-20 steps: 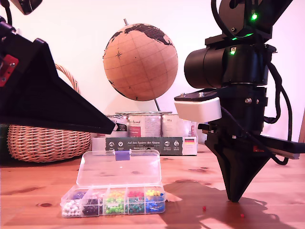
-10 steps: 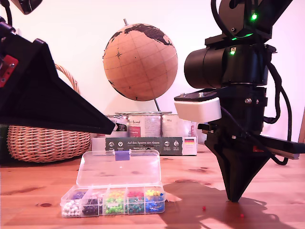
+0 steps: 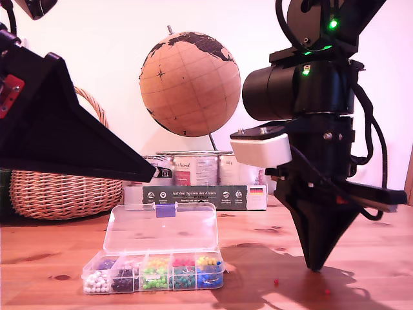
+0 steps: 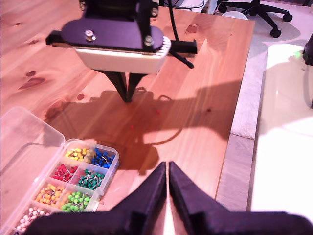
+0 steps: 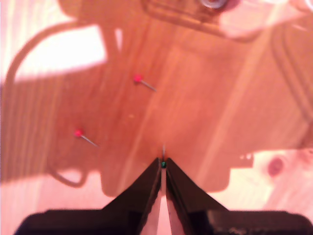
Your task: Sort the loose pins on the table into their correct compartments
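While pinched, green pin (image 5: 163,164) between my second hand (image 5: 163,169) tips.

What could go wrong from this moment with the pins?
My second tool pinches the dark green pin only at its very tips, so it may slip during the carry. Two red pins lie loose close by; a low sweep could scatter them. The box has two greenish compartments, so a wrong drop is possible.
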Tool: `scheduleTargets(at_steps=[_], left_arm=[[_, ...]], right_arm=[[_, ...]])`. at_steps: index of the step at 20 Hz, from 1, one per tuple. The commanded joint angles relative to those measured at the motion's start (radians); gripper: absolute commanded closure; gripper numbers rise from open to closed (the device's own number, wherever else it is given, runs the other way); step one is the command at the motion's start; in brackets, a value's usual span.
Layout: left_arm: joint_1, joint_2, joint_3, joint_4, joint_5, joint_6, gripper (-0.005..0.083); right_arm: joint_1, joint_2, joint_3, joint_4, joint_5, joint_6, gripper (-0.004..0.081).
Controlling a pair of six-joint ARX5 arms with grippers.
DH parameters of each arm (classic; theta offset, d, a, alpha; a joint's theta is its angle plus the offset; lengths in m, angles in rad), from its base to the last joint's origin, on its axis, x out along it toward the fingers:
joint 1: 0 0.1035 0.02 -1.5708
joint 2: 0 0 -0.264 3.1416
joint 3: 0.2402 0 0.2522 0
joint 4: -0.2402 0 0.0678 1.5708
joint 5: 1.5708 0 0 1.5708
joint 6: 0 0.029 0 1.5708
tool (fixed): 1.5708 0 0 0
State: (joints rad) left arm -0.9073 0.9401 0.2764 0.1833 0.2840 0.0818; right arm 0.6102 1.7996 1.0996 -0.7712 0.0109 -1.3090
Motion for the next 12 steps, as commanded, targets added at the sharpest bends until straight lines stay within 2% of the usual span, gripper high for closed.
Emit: scheduleTargets(at_steps=[1,7,12], left_arm=[[0.000,0.010,-0.022,0.004,-0.005,0.005,0.0797],[0.000,0.010,-0.022,0.002,-0.014,0.004,0.0797],[0.000,0.008,-0.022,-0.081,-0.116,0.002,0.0797]], right_arm=[[0.005,0.022,0.015,-0.008,0.000,0.003,0.0780],[0.011,0.016,0.015,-0.038,0.013,0.005,0.0780],[0.048,-0.017,0.026,-0.053,0.023,0.057,0.0780]])
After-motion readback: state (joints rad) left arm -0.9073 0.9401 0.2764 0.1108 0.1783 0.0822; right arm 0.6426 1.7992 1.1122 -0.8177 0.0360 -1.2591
